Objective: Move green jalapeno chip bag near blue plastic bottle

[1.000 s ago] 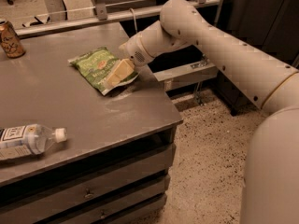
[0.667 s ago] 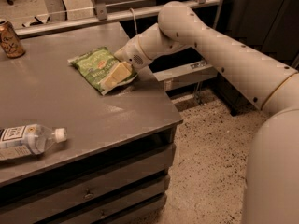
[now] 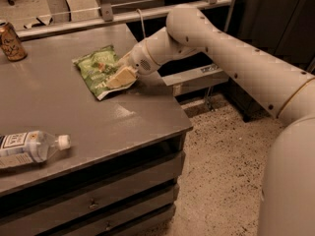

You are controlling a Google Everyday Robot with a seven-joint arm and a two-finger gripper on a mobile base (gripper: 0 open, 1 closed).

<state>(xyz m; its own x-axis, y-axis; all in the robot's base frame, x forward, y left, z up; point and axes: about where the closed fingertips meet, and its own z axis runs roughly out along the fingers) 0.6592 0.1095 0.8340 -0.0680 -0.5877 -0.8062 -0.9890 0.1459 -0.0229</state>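
table (image 3: 98,117): grey, with drawers in the front. Everything below is placed off it.
green jalapeno chip bag (image 3: 96,68): lying flat on the table top, far-right part, white edge facing the table's near side
gripper (image 3: 120,76): down at the table top, right on the bag's right edge and touching it. It's closing, but honestly can't tell how wide it's open or whether it's got the bag.
arm (image 3: 236,53): white, reaching in over the table's right edge
blue plastic bottle (image 3: 27,149): on its side by the table's near-left edge, white cap pointing right, well apart from the bag
brown-gold can (image 3: 11,41): upright at the table's far-left corner
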